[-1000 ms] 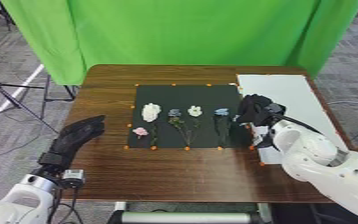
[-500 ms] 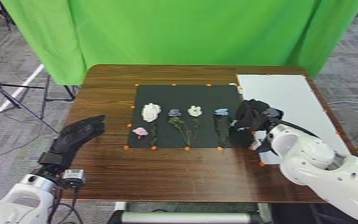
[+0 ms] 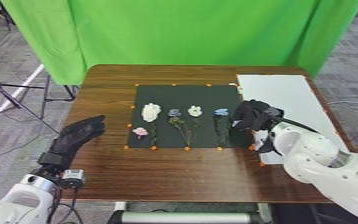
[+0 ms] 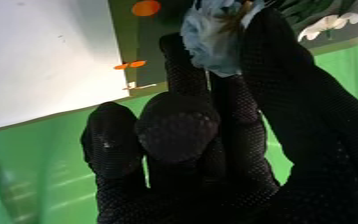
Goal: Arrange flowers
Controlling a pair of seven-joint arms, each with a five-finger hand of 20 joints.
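Flowers (image 3: 151,112): left hand (image 3: 77,133) relaxed at left of table (image 3: 175,175), likely spare; blooms spaced apart on black mat (image 3: 213,93), presumably for tidy row; right hand (image 3: 254,111) pinches pale-blue flower (image 4: 213,42) at mat's right side, apparently for placing.

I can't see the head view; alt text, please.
The right robot hand is at the right edge of the dark mat, near a blue flower. Farther left on the mat lie white, blue and pink flowers. The left robot hand is by the left edge of the table.
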